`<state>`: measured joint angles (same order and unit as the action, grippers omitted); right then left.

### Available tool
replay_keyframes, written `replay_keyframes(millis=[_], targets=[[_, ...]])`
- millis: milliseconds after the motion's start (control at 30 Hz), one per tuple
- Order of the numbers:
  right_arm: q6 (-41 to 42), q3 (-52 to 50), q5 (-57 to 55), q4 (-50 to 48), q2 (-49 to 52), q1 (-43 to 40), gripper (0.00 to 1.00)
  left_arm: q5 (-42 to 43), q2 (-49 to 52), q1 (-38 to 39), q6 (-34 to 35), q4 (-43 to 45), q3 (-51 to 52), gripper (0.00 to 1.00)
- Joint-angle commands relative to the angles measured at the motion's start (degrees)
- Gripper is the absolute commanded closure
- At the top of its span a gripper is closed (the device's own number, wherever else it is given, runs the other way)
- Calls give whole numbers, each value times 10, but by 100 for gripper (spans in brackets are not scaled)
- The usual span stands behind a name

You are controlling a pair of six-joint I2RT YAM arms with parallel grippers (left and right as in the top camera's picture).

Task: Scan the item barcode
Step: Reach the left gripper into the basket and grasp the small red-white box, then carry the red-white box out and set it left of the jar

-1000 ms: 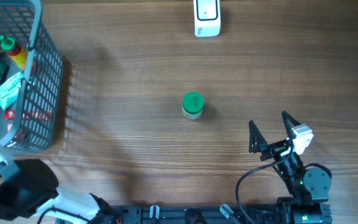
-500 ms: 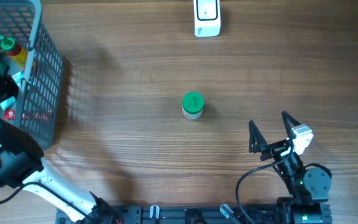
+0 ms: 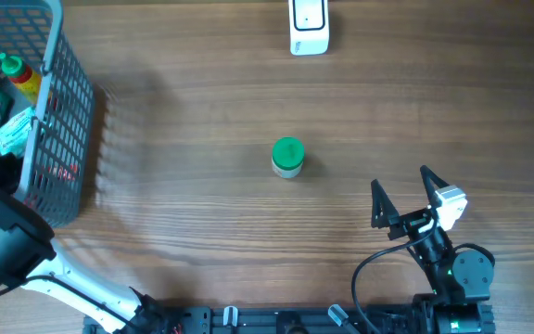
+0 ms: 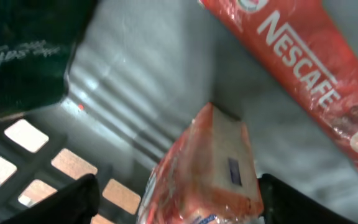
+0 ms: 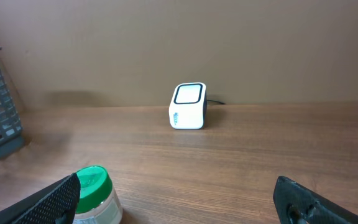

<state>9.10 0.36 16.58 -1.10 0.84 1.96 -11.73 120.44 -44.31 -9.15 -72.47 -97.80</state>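
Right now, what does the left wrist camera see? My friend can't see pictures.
A red packet lies on the grey floor of the basket, between the open fingers of the left gripper. A red Nescafe stick lies at the upper right, and a green bag at the upper left.

"NESCAFE" in white capitals on the red sachet (image 4: 316,68)
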Motion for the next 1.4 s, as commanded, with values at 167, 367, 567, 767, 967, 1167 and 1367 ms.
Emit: replay_keyframes(millis=[167,367,567,767,967,1167,1367], targets=[[-5,-1,-4,-2,-4,2,0,28,5,-1,-12,19,3,74],[-5,-1,-4,-2,-4,2,0,35,5,-1,-12,27,3,96],[-5,-1,-4,-2,-4,2,0,36,-13,0,-11,24,-28,96],[-5,-1,-4,-2,-4,2,0,36,-74,11,-11,29,-81,96],[-5,-1,-4,-2,-4,2,0,47,-164,29,1,72,-104,96],[-5,-1,-4,-2,-4,2,0,142,-278,30,116,169,-104,96],[-5,-1,-4,-2,-4,2,0,325,-381,42,174,198,-104,96]])
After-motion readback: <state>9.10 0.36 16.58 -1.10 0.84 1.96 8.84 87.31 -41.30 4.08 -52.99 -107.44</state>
